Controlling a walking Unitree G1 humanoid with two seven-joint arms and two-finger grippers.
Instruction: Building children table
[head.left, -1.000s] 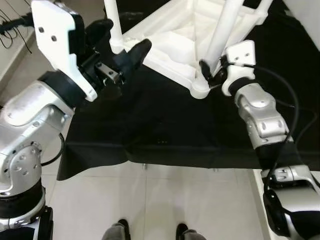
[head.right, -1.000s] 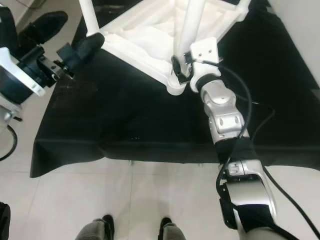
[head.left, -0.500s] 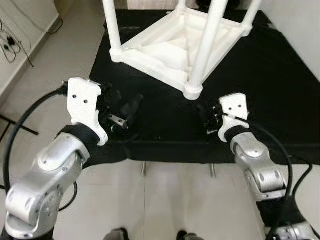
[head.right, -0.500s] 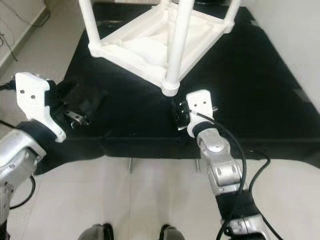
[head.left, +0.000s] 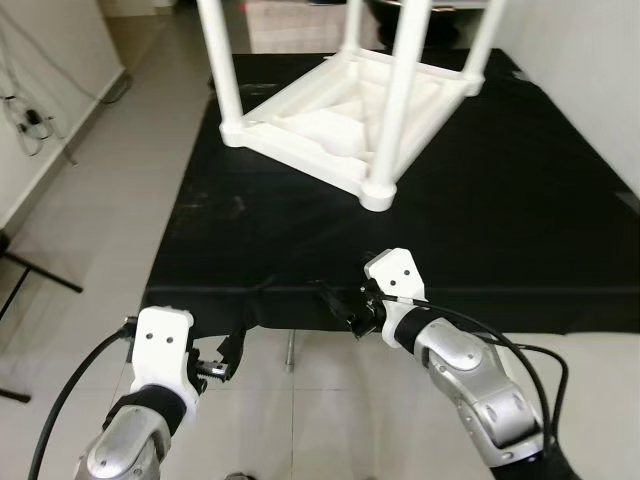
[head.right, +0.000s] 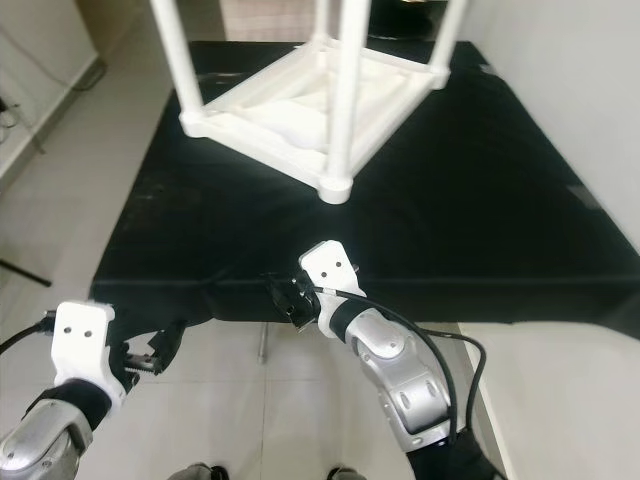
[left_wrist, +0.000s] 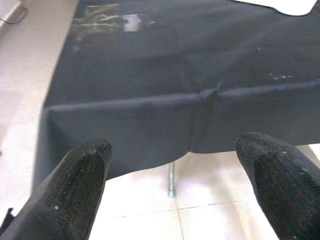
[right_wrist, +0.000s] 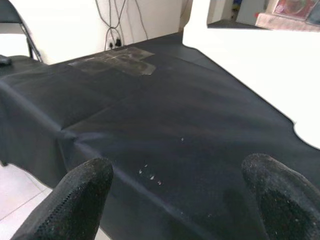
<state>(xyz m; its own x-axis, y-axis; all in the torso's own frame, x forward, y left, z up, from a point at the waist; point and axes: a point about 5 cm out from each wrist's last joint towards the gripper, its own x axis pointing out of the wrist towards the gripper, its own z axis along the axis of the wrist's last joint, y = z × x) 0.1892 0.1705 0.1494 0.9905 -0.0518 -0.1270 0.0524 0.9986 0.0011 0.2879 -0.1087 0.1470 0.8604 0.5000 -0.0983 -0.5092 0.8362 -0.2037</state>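
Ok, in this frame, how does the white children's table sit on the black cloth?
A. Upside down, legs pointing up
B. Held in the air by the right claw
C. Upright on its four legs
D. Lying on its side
A: the table rests top-down on the black cloth, its legs rising upward, while both claws hang open, apart from it, near the cloth's front edge.

The little table (head.left: 345, 100) in the upper middle of the frame is all white. The cloth (head.left: 500, 200) under it is black, with small pale specks. The floor (head.left: 90, 230) on the left has light beige tiles. Both arms are shiny silver with white blocks, and their fingers (left_wrist: 75, 190) are black and bumpy.
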